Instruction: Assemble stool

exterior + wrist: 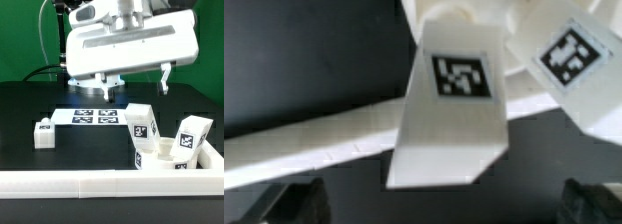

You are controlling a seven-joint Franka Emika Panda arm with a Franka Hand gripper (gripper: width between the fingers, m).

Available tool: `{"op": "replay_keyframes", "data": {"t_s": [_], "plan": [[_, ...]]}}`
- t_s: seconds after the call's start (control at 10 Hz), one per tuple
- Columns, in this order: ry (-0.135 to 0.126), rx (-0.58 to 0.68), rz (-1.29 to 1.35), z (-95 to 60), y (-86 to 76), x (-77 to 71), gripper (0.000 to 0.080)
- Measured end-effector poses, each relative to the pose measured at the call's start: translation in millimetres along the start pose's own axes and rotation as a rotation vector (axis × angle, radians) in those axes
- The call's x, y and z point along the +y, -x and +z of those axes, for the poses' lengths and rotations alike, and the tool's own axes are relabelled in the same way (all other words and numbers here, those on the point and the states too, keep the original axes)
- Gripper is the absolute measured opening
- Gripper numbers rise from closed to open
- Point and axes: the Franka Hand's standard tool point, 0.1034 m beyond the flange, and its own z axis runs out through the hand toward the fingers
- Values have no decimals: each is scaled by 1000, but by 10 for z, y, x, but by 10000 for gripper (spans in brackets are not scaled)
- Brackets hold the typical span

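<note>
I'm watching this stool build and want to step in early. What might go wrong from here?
1. The gripper hangs open above the upright leg on the seat, so nothing holds that leg. If it is not fully seated, it may tip.
2. The second leg stands close beside it, so a descending gripper could knock one while reaching for the other.

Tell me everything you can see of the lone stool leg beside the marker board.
The lone leg is a small blocky white piece, plastic by its look, with a dark square tag on top. It lies on the black table at the exterior view's left, right beside the marker board; whether they touch is unclear. Nothing grips it.
</note>
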Motion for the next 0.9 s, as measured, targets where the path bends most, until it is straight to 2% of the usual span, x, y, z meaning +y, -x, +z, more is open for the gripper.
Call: {"op": "replay_keyframes", "data": {"t_s": [0.4, 0.5, 0.6, 0.9], "plan": [[-3, -42, 4, 69, 83, 9, 649], [3, -35, -33, 98, 97, 49, 649], [-3, -78, -42, 122, 154, 33, 649], [-51, -305, -40, 124, 156, -18, 649]]}}
